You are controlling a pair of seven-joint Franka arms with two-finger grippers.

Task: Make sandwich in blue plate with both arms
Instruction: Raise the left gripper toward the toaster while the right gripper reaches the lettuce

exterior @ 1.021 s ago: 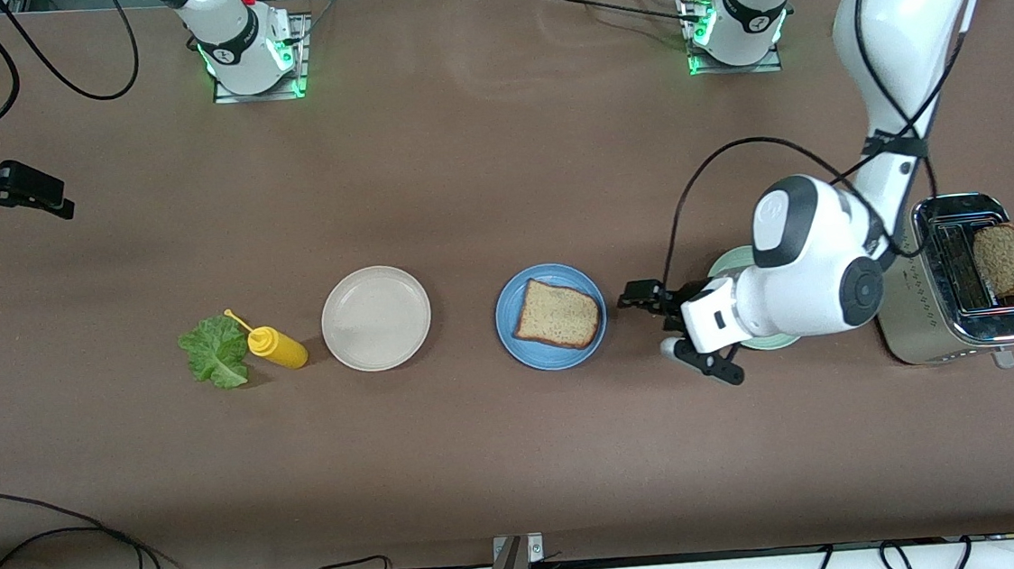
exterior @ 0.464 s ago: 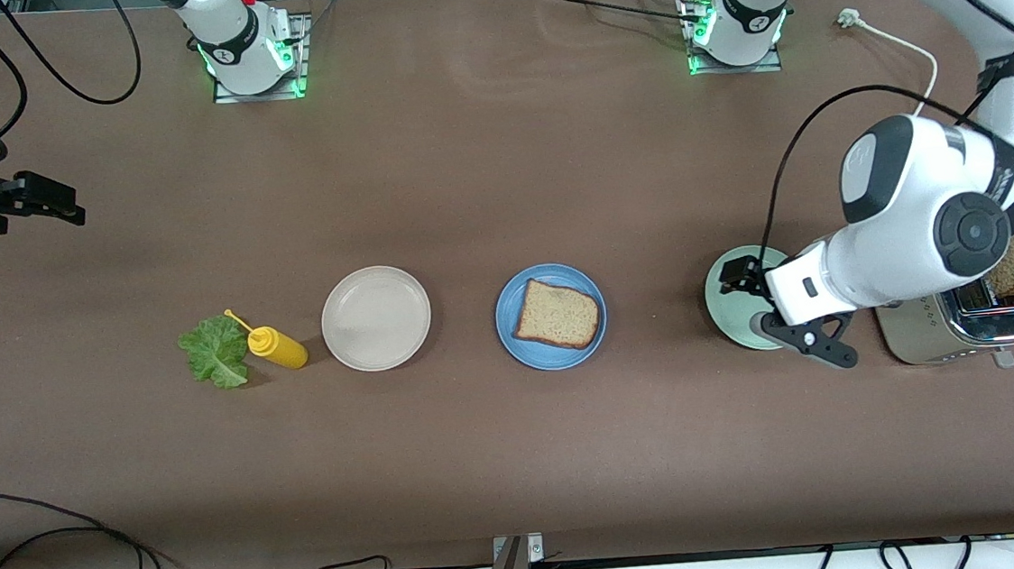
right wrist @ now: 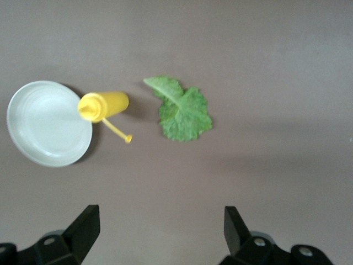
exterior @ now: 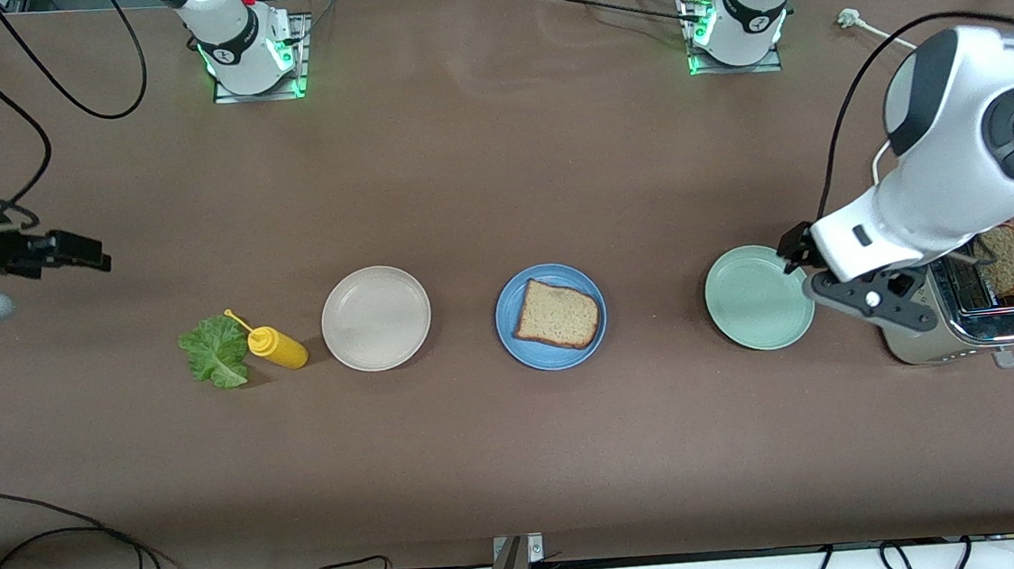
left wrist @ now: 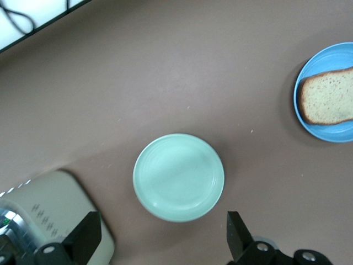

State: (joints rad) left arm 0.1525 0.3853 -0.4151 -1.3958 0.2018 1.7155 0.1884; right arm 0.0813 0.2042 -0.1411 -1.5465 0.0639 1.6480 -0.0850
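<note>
One brown bread slice (exterior: 556, 314) lies on the blue plate (exterior: 521, 342); both also show in the left wrist view, slice (left wrist: 328, 102) on plate (left wrist: 331, 133). A second slice (exterior: 1007, 259) stands in the toaster (exterior: 936, 332). The green lettuce leaf (exterior: 215, 350) lies on the table toward the right arm's end, also in the right wrist view (right wrist: 182, 110). My left gripper (exterior: 792, 247) (left wrist: 162, 243) is open and empty, over the gap between the mint plate and the toaster. My right gripper (exterior: 93, 258) (right wrist: 160, 229) is open and empty over bare table near the lettuce.
A yellow mustard bottle (exterior: 277, 347) (right wrist: 105, 105) lies beside the lettuce. A beige plate (exterior: 376, 317) (right wrist: 47, 124) stands between it and the blue plate. A pale mint plate (exterior: 760, 297) (left wrist: 179, 176) stands between the blue plate and the toaster (left wrist: 49, 210). Cables line the table's near edge.
My left gripper has moved from beside the blue plate, across the mint plate, toward the toaster. My right gripper has moved closer to the lettuce. Nothing on the table has moved.
</note>
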